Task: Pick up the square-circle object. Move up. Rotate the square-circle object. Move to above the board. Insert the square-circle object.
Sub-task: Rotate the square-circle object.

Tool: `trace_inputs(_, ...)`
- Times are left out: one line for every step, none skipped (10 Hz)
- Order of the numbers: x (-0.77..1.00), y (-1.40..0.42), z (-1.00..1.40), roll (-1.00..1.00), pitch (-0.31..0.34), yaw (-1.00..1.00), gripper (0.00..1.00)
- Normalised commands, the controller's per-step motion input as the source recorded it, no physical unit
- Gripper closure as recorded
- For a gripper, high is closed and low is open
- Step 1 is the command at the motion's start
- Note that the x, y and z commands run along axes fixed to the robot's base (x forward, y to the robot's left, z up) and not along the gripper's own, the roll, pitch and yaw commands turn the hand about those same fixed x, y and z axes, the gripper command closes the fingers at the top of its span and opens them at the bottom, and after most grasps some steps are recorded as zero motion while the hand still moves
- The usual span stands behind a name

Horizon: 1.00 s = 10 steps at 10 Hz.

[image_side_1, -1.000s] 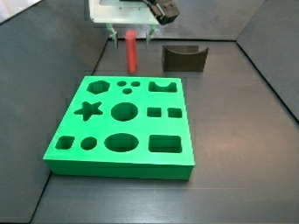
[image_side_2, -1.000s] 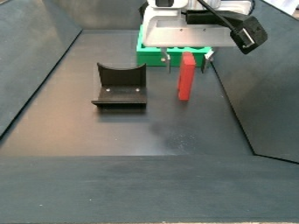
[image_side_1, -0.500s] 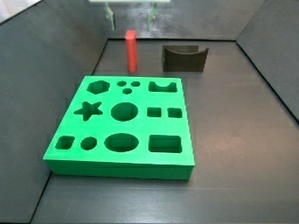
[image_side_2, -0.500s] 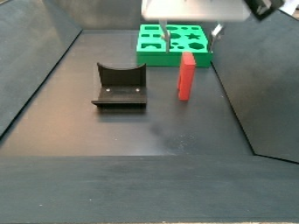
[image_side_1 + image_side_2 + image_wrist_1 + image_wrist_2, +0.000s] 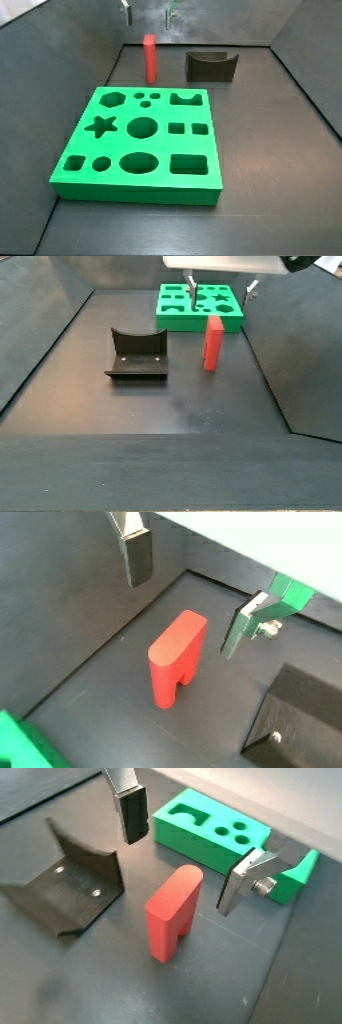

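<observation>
The square-circle object [image 5: 151, 60] is a slim red post standing upright on the dark floor beyond the board [image 5: 140, 140], a thick green slab with shaped holes. It also shows in the side view from the far end, square-circle object [image 5: 213, 344], just in front of the board [image 5: 201, 306]. My gripper [image 5: 148, 14] hangs open well above the piece, touching nothing; only its fingertips show in one side view, its white underside too in the other. In both wrist views the silver fingers stand far apart on either side of the red piece [image 5: 177, 652], gripper [image 5: 185, 860] empty.
The dark fixture [image 5: 210, 65] stands beside the red piece, a short gap away, also seen as the fixture [image 5: 136, 354]. Dark walls enclose the floor on the sides and back.
The gripper has risen from around the red piece's top to high above it. The red piece stays standing in the same spot.
</observation>
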Motion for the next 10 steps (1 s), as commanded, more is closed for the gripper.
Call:
trace_inputs(0.03, 0.04, -0.04, 0.0, 0.002, -1.0, 0.0)
trace_inputs(0.03, 0.03, -0.04, 0.0, 0.001, -1.0, 0.0)
trace_inputs(0.03, 0.03, -0.04, 0.0, 0.001, -1.0, 0.0)
trace_inputs(0.03, 0.03, -0.03, 0.0, 0.001, -1.0, 0.0)
trace_inputs(0.03, 0.03, -0.03, 0.0, 0.001, -1.0, 0.0)
trace_inputs(0.03, 0.03, -0.03, 0.0, 0.001, -1.0, 0.0)
trace_inputs(0.03, 0.03, -0.03, 0.0, 0.001, -1.0, 0.0)
trace_inputs(0.03, 0.02, -0.03, 0.0, 0.001, -1.0, 0.0)
trace_inputs(0.03, 0.02, -0.03, 0.0, 0.001, -1.0, 0.0)
trace_inputs(0.03, 0.02, -0.03, 0.0, 0.001, -1.0, 0.0)
